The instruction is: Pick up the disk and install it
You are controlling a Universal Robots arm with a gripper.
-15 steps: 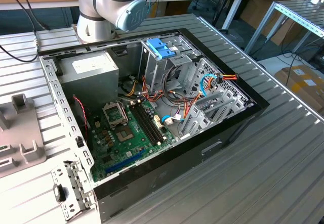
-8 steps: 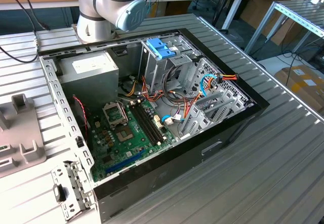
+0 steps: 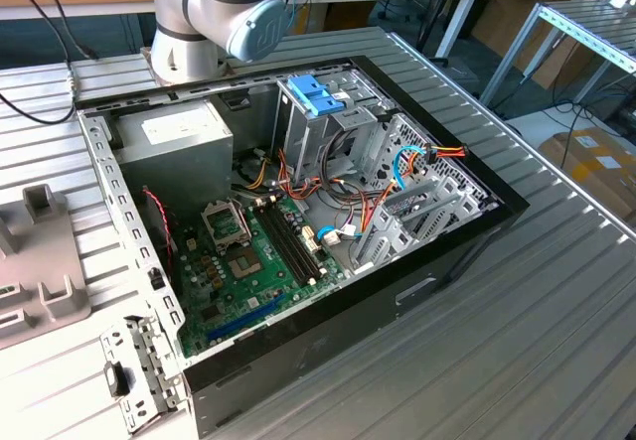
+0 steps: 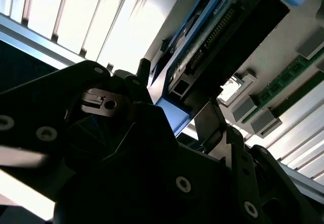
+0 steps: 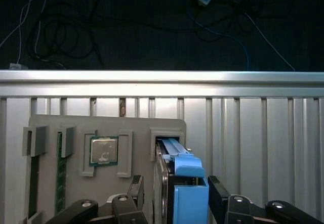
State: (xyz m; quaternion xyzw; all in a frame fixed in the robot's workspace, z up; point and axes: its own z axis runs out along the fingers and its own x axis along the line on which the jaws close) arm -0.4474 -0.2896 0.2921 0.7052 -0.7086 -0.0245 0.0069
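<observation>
The gripper (image 5: 175, 181) is spread, with one finger (image 5: 136, 183) on each side of the disk (image 5: 190, 198), not yet squeezing it. The disk stands on edge in the end slot of the grey holder (image 5: 106, 125), near the holder's processor chip (image 5: 103, 149). The holder lies on a ribbed metal table (image 5: 253, 133).

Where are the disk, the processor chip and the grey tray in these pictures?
disk (image 5: 190, 204): first wrist view, on its blue carrier.
processor chip (image 5: 104, 150): first wrist view, on its metal lid.
grey tray (image 5: 71, 123): first wrist view, on its bare upper edge.
</observation>
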